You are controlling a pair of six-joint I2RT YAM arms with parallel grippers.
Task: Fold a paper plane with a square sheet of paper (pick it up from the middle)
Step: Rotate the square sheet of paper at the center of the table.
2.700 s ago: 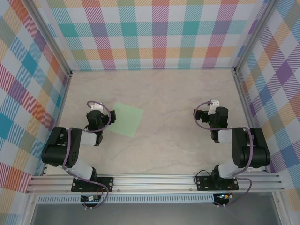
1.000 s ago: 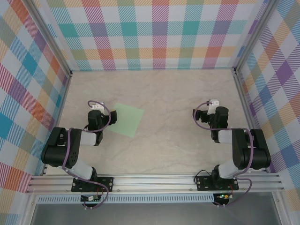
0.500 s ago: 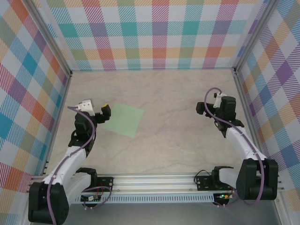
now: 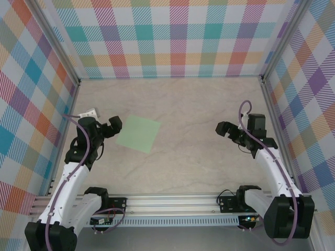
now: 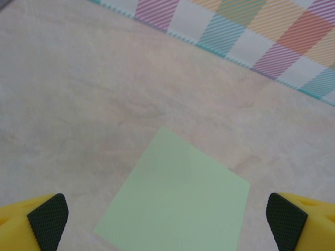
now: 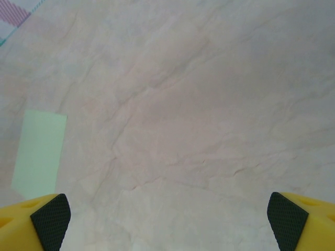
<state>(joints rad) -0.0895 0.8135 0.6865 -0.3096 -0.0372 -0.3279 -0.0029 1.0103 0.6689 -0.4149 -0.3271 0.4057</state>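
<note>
Bare counter (image 4: 199, 104) surrounds the flat square sheet of paper (image 4: 138, 133) on every side, leaving room to come down on it from above. The left gripper (image 4: 114, 126), jaws spread wide, hangs just beside its left corner. The right gripper (image 4: 222, 129), also spread, is well apart across an open stretch. Plaid walls (image 4: 172, 39) close the back and both sides, and the base rail (image 4: 172, 201) bounds the near edge.

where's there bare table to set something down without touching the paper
The widest bare stretch of table lies between the square sheet of paper and the right gripper. The strip along the back wall is bare too. It is tight at the sheet's left edge, where the open left gripper hangs.
</note>
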